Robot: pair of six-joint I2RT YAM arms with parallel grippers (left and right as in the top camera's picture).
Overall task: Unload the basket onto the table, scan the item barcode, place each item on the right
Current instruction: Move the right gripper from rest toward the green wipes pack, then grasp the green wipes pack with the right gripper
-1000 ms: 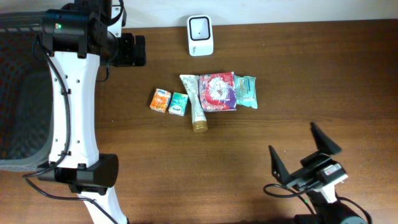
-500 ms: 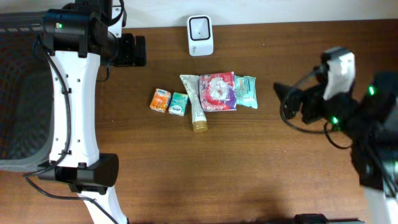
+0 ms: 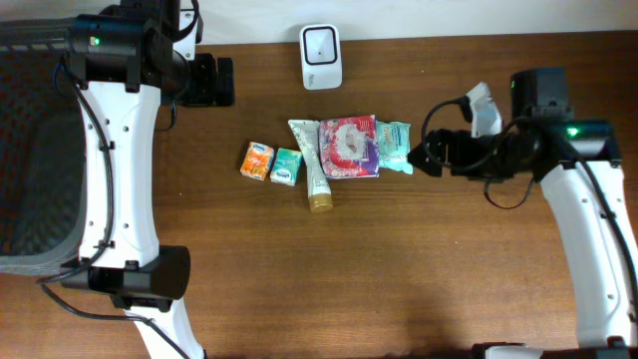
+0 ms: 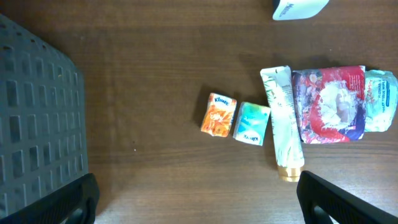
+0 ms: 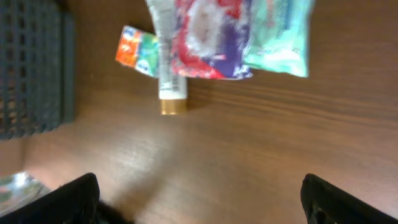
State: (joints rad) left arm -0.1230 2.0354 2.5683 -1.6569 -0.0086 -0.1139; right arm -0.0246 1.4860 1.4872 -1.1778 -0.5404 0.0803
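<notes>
Orange Kleenex tissue pack [image 4: 218, 116] lay beside teal tissue pack [image 4: 252, 123]. Left gripper [image 4: 196, 193] and right gripper [image 5: 199, 196]: jaws spread wide.

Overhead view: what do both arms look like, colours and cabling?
The left arm and right arm have white links, black joint housings and a small green light each. Black cables loop along both. The left claw and right claw are black.

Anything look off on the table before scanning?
Nothing spilled or damaged. Only oddity: the red pouch partly overlaps the teal packet and sits tight against the tube, so they are bunched, not separated.
</notes>
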